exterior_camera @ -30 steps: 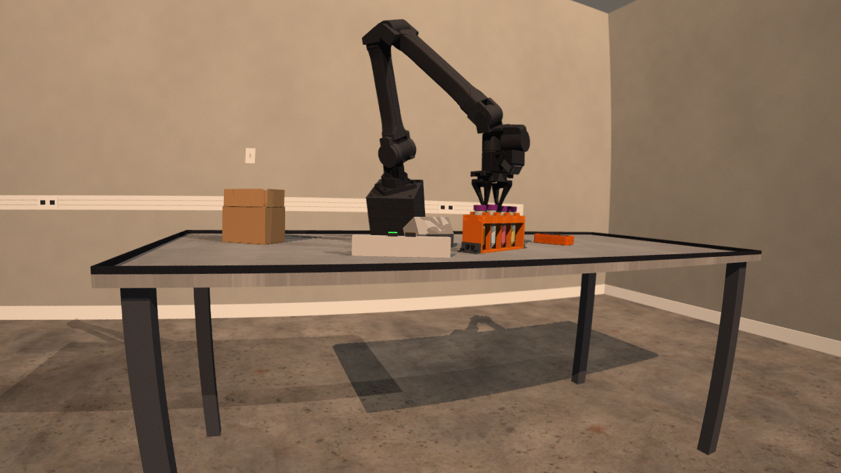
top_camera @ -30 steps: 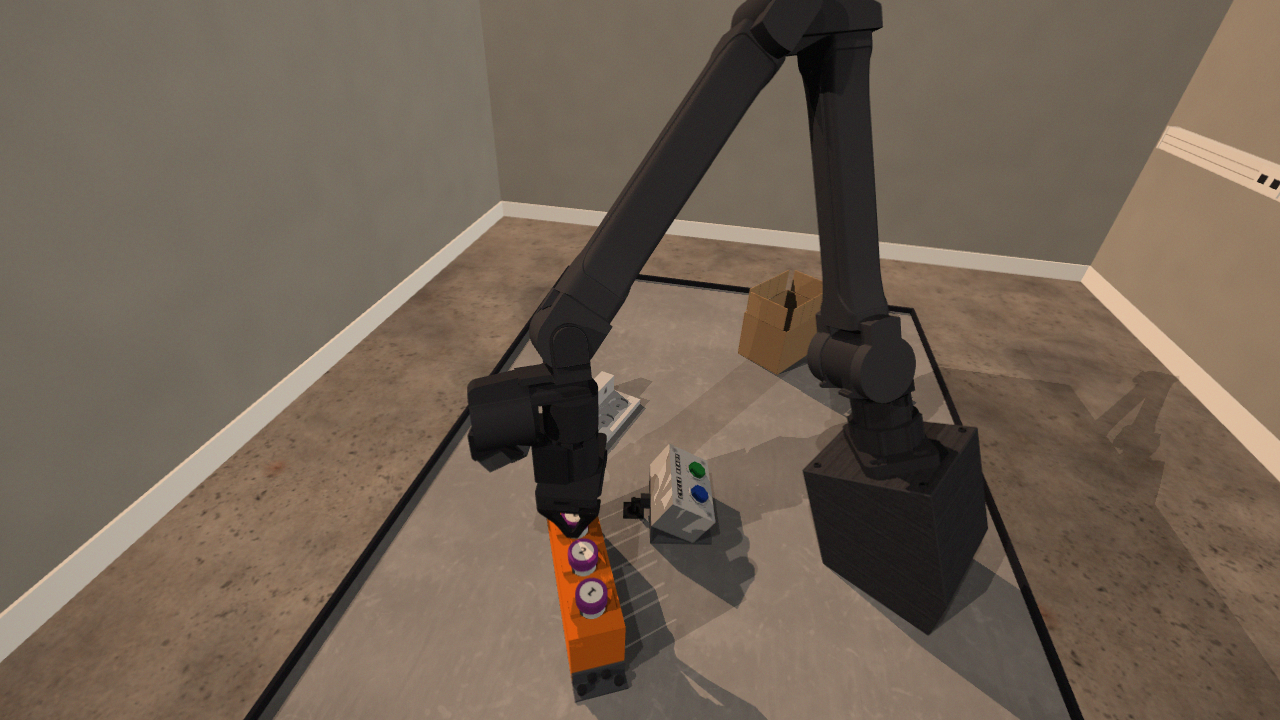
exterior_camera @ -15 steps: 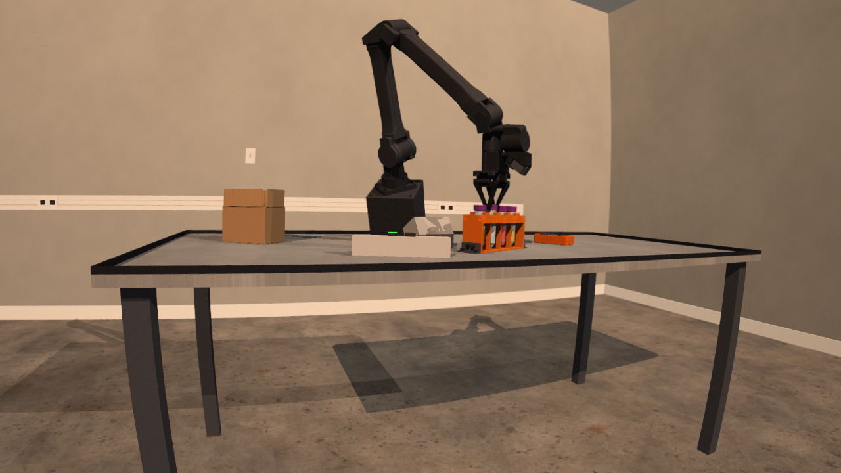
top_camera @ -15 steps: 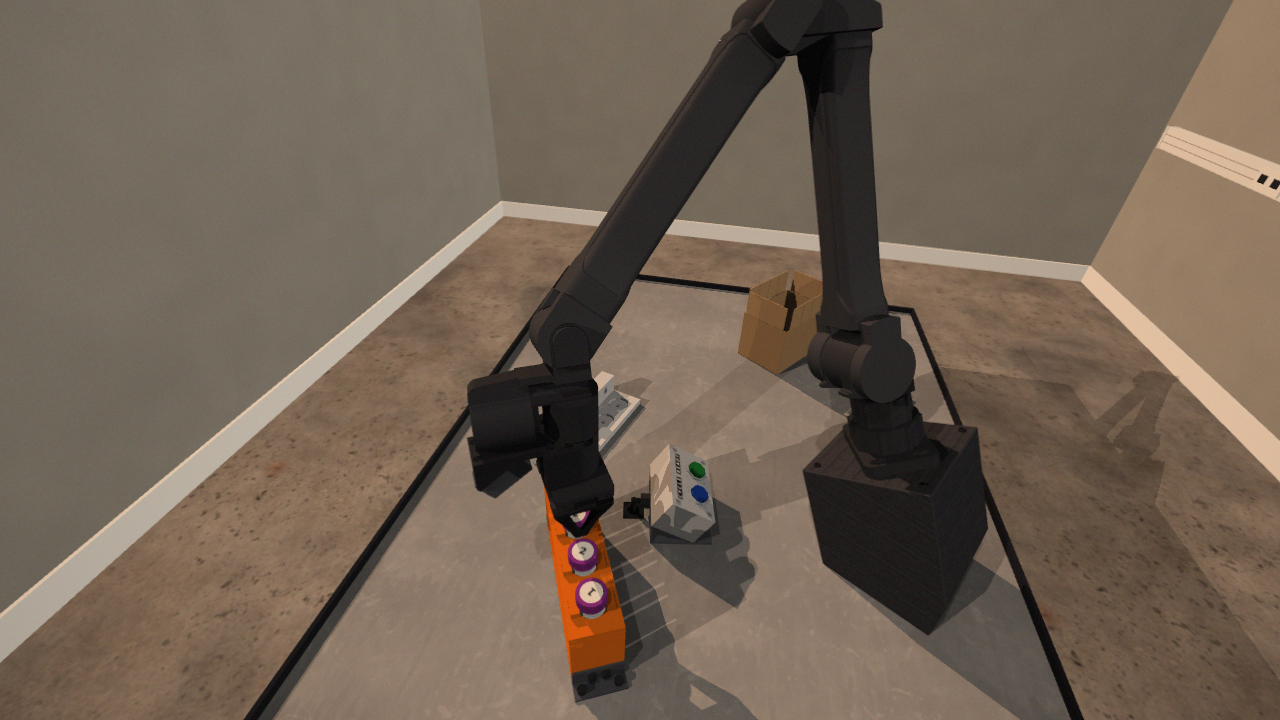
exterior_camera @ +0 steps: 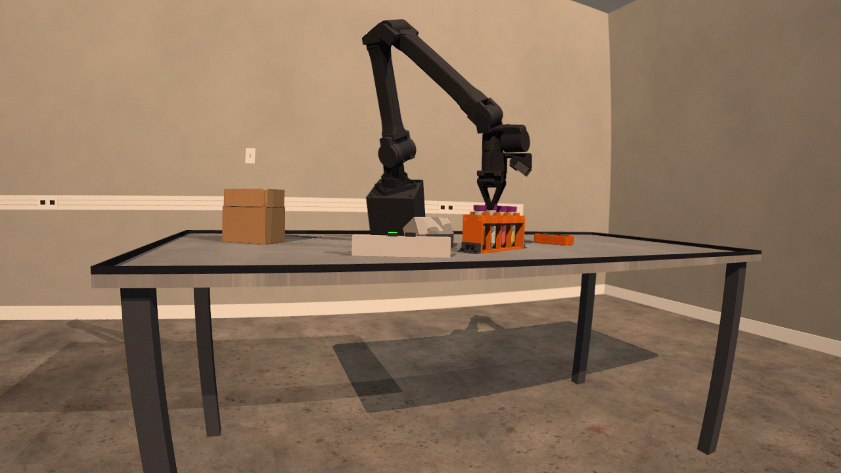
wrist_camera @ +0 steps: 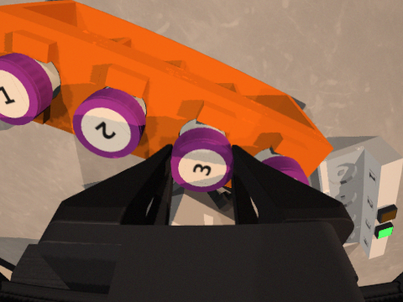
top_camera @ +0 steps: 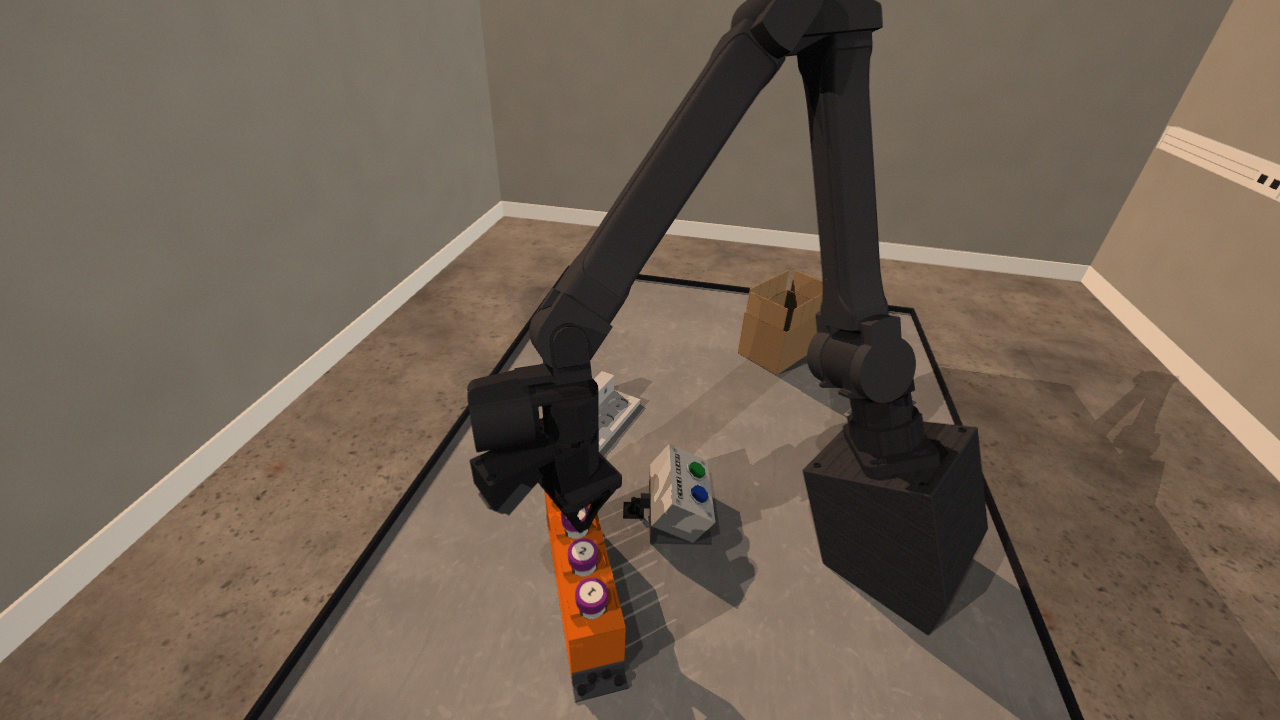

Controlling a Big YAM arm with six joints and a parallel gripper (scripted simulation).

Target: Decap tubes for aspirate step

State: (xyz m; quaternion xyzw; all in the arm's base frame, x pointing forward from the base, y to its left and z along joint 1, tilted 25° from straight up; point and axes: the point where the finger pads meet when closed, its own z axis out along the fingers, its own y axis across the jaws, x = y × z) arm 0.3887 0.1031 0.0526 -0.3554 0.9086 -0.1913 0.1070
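1. Far left in the wrist view, cap 1 [top_camera: 590,594] [exterior_camera: 513,208] [wrist_camera: 14,92] sits on its tube in the orange rack [top_camera: 597,646] [exterior_camera: 475,232] [wrist_camera: 164,84], number up. Can't tell if it's fully tight.

2. Next over is cap 2 [top_camera: 583,555] [exterior_camera: 504,208] [wrist_camera: 109,126], also on its tube with its mouth down.

3. The one that matters is cap 3 [exterior_camera: 495,207] [wrist_camera: 201,161], on top of tube 3 [top_camera: 577,534] [exterior_camera: 493,235] [wrist_camera: 189,126]. The gripper [top_camera: 581,523] [exterior_camera: 492,207] [wrist_camera: 201,153] is pinching it, 1 finger per side. I'd guess light, stiff plastic, not very fragile but maybe slippery if the squeeze is weak. Best hold is low on the ridged purple side, across the full width, off the tube neck. Mouth down, number face up, its short round axis upright along the tube's long axis. My bet is it's being screwed back on, so turn about that axis until it stops; tilting could cross the thread.

4. Cap 4 [exterior_camera: 479,207] [wrist_camera: 287,168] is right of that, partly behind a finger. It probably just needs a tightness check.

5. Far right, the tray [top_camera: 622,420] [exterior_camera: 401,247] [wrist_camera: 388,184] has its green lamp [exterior_camera: 392,232] [wrist_camera: 384,231] lit, so aspirate looks finished.

Gripper [top_camera: 581,517] [exterior_camera: 491,204] [wrist_camera: 201,153] turned at the wrist versus both earlier moments, over cap 3 [top_camera: 570,522] [wrist_camera: 201,167]. Dark angled block on the wrist [top_camera: 497,483] [exterior_camera: 521,163] swings round with it: mostly tucked under the round housing first, more exposed next, now poking out clear of it, lower in top view. Exterior view: the fingers' outline goes from a broad, doubled spread to one narrow V. Amount of cap turn: can't tell.
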